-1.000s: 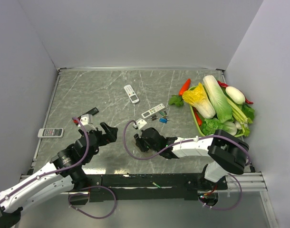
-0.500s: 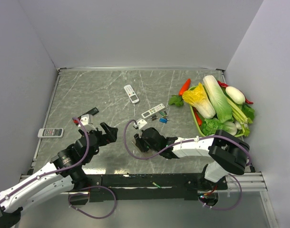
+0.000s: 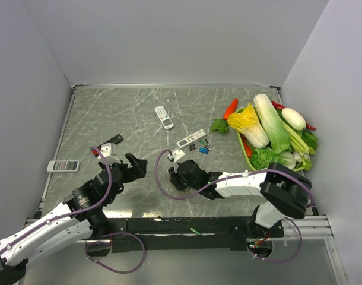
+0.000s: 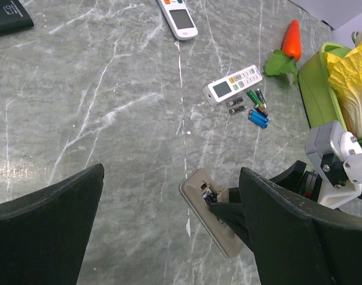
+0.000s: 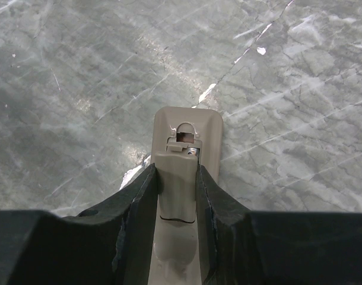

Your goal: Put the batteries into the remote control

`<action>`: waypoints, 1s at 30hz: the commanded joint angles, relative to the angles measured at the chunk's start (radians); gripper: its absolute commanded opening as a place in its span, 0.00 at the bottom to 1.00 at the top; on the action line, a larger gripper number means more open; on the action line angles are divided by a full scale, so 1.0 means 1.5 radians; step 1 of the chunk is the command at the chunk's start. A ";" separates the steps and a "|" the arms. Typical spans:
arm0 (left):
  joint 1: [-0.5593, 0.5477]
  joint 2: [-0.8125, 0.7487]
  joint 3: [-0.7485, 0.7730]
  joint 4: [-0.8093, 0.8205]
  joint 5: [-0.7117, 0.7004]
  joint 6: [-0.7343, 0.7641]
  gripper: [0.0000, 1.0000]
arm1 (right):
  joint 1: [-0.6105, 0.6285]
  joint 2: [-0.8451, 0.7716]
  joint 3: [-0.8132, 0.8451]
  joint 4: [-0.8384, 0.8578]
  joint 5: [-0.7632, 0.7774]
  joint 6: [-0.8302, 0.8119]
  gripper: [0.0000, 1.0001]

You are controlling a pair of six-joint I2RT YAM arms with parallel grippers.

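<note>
remote control (image 5: 187,126): near end swallowed between the right gripper (image 5: 175,171) fingers; what's in the bay, too dim to tell.
batteries (image 3: 200,147): mere specks from above, count unclear.
white remote (image 4: 180,16): top cut off by the edge.
dark flat item (image 4: 9,15): only a corner showing.

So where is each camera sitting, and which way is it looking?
Top external: high up behind the robot, looking down on the table; the left gripper and right gripper both show.
Left wrist: rides the left wrist, facing across the table; its own spread fingers frame the remote control and the batteries.
Right wrist: rides the right wrist, looking down; its fingers flank the remote control.
Shared: both wrist views show the remote control's beige back.
</note>
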 commanded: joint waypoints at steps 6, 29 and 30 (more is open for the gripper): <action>0.001 -0.001 -0.004 0.020 0.001 -0.004 0.99 | -0.006 -0.003 0.004 -0.017 -0.002 0.010 0.00; 0.002 -0.002 -0.001 0.020 0.004 -0.002 1.00 | -0.005 -0.003 0.017 -0.035 -0.011 0.007 0.35; 0.001 -0.003 -0.001 0.022 0.004 -0.003 0.99 | -0.005 -0.004 0.017 -0.034 -0.011 0.008 0.37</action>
